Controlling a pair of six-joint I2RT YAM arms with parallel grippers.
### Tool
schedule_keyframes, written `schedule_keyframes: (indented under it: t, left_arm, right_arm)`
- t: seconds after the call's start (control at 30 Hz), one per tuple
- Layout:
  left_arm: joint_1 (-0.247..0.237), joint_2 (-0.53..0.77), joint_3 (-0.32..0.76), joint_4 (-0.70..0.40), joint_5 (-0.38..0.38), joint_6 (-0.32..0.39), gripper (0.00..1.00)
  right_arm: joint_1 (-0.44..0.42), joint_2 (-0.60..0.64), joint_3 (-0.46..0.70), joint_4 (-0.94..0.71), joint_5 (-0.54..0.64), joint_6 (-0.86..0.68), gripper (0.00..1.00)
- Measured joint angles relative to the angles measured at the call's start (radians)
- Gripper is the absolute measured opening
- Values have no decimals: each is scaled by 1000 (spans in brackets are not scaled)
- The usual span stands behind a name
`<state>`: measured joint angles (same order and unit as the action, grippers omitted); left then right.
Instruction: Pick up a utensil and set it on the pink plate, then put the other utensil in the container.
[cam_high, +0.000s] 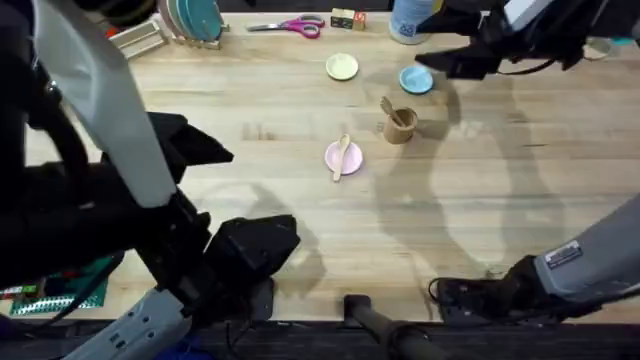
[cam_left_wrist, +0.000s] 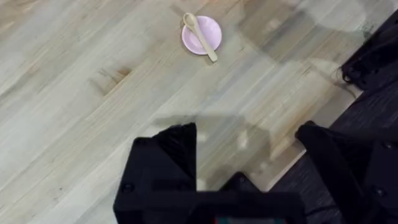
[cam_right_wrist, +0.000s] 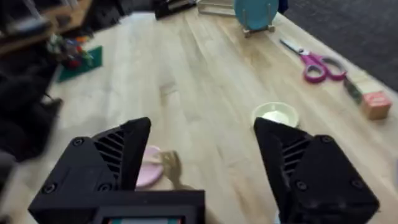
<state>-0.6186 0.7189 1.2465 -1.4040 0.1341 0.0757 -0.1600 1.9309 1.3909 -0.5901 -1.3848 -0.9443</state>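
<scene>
The pale wooden spoon (cam_high: 342, 157) lies across the small pink plate (cam_high: 351, 150) in the middle of the table; the left wrist view shows the spoon (cam_left_wrist: 200, 36) on the plate (cam_left_wrist: 211, 30) too. Just right of it and farther back stands the tan cylindrical container (cam_high: 400, 127), with the wooden fork (cam_high: 388, 107) leaning inside, handle down. My right gripper (cam_high: 440, 63) hovers open behind the container, and the fork's tines (cam_right_wrist: 171, 164) and the pink plate's edge (cam_right_wrist: 149, 171) show between its fingers (cam_right_wrist: 106, 165). My left gripper (cam_left_wrist: 249, 155) is open and empty, raised near the front edge.
A pale yellow plate (cam_high: 342, 67) and a light blue plate (cam_high: 416, 79) lie behind the container. Pink scissors (cam_high: 292, 26), small blocks (cam_high: 347, 18), a dish rack with a teal plate (cam_high: 195, 18) and a white-and-blue tub (cam_high: 408, 22) line the back edge.
</scene>
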Motion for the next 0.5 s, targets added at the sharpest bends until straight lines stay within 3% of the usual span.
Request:
schedule_keyframes:
  t: [0.1, 0.13, 0.5]
  left_arm:
    - [0, 0, 0, 0, 0, 0, 994]
    - [0, 0, 0, 0, 0, 0, 993]
    - [0, 0, 0, 0, 0, 0, 993]
  right_arm:
    - [0, -56, 2, -64, 29, 108, 998]
    - [0, -162, 7, -239, 138, 184, 998]
    - [0, -326, 10, -609, 389, 205, 997]
